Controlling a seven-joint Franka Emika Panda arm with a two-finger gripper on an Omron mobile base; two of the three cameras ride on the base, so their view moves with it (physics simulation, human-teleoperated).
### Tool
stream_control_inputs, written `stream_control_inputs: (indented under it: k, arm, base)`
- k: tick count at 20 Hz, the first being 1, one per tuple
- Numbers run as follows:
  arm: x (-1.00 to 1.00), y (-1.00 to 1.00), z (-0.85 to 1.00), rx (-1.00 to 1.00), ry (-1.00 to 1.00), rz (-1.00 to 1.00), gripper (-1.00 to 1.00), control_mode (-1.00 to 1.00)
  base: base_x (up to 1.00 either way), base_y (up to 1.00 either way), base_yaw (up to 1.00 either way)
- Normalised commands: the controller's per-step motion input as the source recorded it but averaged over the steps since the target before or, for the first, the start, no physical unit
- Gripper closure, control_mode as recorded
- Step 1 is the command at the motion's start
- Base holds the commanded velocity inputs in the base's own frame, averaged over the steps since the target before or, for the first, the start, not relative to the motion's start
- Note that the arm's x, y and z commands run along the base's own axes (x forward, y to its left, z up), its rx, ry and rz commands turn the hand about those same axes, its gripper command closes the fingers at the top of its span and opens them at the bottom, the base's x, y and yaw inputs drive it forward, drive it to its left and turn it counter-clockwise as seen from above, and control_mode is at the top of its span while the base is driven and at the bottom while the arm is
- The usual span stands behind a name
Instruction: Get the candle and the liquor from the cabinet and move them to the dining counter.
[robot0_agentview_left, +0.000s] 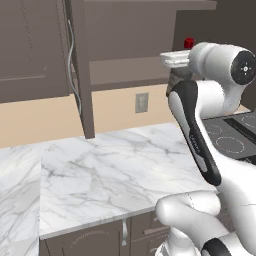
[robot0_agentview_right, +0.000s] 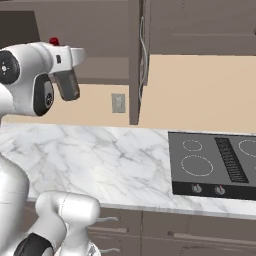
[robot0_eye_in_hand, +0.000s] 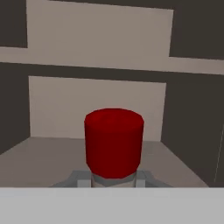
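1. Marble, white with grey veins, is seen as the plain worktop (robot0_agentview_left: 110, 170) that runs across both base views, under the wall cupboards.
2. Dark brown wood is used for the cabinet (robot0_agentview_left: 125, 45), which is mounted on the wall above this worktop. Its door (robot0_agentview_left: 80, 65) is swung open and is seen edge-on, with a long curved silver handle (robot0_agentview_left: 71, 55) on it. The inside shelf (robot0_eye_in_hand: 52, 157) is shown in the hand view.
3. A black cooktop (robot0_agentview_right: 215, 165) with round rings and two knobs is set into the worktop, on the right side of both base views.
4. The white arm (robot0_agentview_left: 200, 125) is raised to the level of the open cabinet, and its hand is pushed toward the shelf.
5. A beige wall (robot0_agentview_right: 200, 95) is seen behind the worktop, and a grey socket plate (robot0_agentview_left: 141, 102) is fixed on it below the cabinet.
6. The gripper (robot0_agentview_left: 182, 75) is closed tight around the liquor (robot0_eye_in_hand: 113, 142), just below the red cap (robot0_agentview_left: 189, 43). The fingers themselves are mostly hidden by the hand in the base views.
7. The liquor is located at the cabinet shelf, at the front of the opening. Its bottom is not resting on the shelf, because the dark body is seen hanging below the hand, past the shelf edge.
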Motion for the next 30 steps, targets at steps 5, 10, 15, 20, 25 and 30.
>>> stream_control_inputs:
  k: [5,10,15,20,25,30]
  arm:
    - [-1.0,0.0,-0.44,0.0,0.12,0.06,1.0,-1.0]
    - [-0.97,-0.01,-0.63,0.0,0.07,0.04,1.0,-1.0]
    - [-0.79,0.01,-0.59,0.0,0.04,0.01,1.0,-1.0]
    - [-0.25,0.13,-0.37,-0.03,0.13,0.0,1.0,-1.0]
    - [0.0,0.05,-0.06,-0.02,0.0,0.0,1.0,-1.0]
    - [-0.12,0.1,-0.26,-0.04,0.02,0.0,1.0,1.0]
  base:
    - [0.0,0.0,0.0]
    - [0.0,0.0,0.0]
    - [0.0,0.0,0.0]
    - [0.0,0.0,0.0]
    - [0.0,0.0,0.0]
    - [-0.4,0.07,0.0]
